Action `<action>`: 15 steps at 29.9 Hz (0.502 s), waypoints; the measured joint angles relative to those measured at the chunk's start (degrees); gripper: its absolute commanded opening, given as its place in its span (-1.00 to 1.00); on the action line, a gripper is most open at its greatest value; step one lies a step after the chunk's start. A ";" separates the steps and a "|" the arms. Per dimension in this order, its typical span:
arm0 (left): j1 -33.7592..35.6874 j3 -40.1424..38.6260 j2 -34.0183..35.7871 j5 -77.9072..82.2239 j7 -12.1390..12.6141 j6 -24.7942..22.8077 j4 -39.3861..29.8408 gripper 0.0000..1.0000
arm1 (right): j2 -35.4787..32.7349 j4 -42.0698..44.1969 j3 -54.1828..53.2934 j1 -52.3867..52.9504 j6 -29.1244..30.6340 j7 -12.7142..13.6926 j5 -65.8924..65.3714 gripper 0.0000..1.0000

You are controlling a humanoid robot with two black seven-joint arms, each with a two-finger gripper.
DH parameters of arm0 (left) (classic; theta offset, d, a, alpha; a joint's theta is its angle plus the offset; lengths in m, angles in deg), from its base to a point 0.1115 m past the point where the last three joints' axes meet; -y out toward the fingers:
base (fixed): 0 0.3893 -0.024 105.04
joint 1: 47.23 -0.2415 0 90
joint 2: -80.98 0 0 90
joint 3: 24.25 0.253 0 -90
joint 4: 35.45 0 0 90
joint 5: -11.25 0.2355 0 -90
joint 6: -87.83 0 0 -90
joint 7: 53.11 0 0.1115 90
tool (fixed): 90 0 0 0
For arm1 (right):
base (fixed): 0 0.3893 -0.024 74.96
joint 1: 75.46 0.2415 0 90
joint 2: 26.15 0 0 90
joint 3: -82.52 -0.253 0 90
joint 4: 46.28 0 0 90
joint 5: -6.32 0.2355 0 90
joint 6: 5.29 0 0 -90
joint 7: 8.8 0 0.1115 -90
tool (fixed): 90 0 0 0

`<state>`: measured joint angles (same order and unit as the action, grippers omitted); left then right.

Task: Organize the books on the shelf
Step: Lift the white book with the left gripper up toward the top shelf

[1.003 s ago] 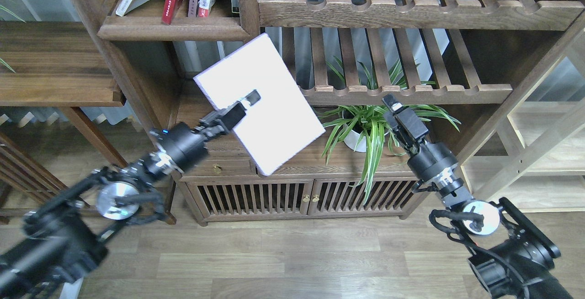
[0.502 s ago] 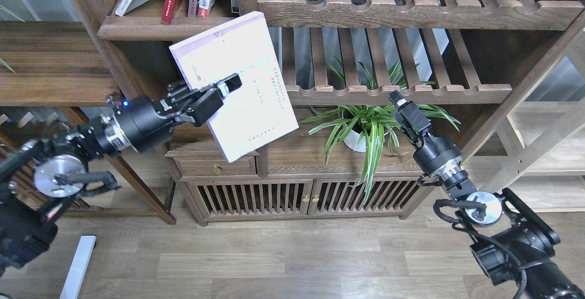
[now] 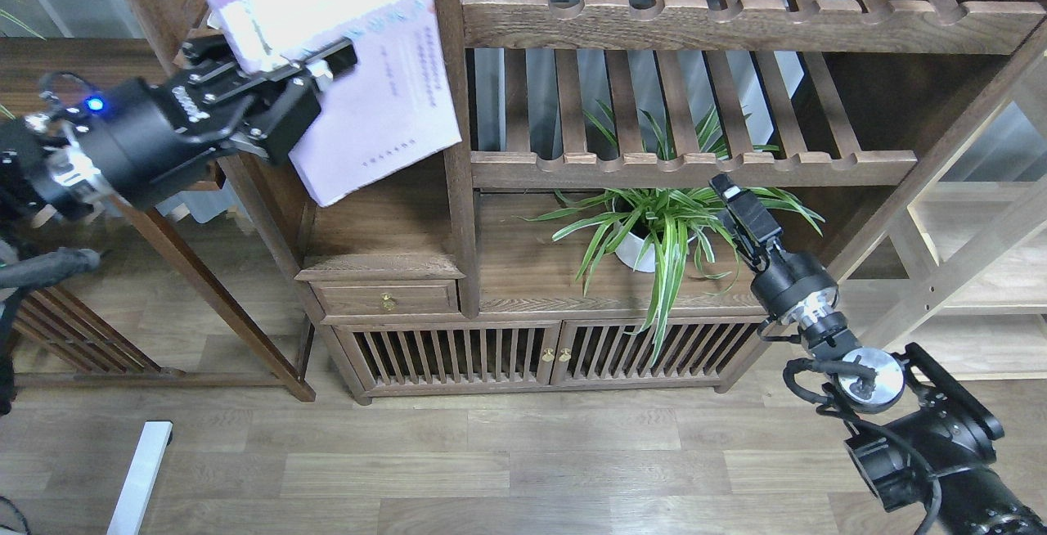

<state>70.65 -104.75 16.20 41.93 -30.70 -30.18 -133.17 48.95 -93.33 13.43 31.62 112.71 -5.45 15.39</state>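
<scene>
My left gripper (image 3: 325, 67) is shut on the thick pale white-lavender book (image 3: 384, 110), holding it tilted at the top left, with one finger across its cover. The book's right edge is in the air in front of the bookcase upright (image 3: 447, 216). The book and my gripper cover the shelf and any other books, so those are hidden. At the right, my right gripper (image 3: 726, 188) hangs in front of the plant compartment and touches nothing. It is dark and narrow, and I cannot separate its fingers.
A potted spider plant (image 3: 654, 228) stands on the cabinet top under a slatted shelf (image 3: 695, 165). A second slatted shelf (image 3: 736, 24) is above. Below the book sits a small drawer (image 3: 384, 299). A wooden side table leg (image 3: 213, 306) is at the left. A white bar (image 3: 139, 469) lies on the floor.
My left arm has carried the book up and to the left, from in front of the lower compartment to the top-left corner. The right arm has drifted slightly right and down.
</scene>
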 measured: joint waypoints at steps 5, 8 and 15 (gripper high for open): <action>-2.27 -2.42 -0.87 2.30 0.00 0.00 -2.64 -1.00 | -0.05 1.73 -0.05 1.77 0.00 -0.14 0.00 0.91; -3.05 -4.37 -3.77 5.05 0.00 -0.01 -3.67 -1.00 | -0.15 1.94 -0.07 2.06 0.00 -0.20 0.04 0.91; -3.10 -9.30 -13.33 13.45 0.00 0.01 -3.86 -1.00 | -0.53 1.97 -0.25 2.36 0.00 -0.20 0.11 0.91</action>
<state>67.55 -114.05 2.87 55.38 -30.69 -30.17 -137.03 48.42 -91.36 13.18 33.98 112.71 -5.65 15.50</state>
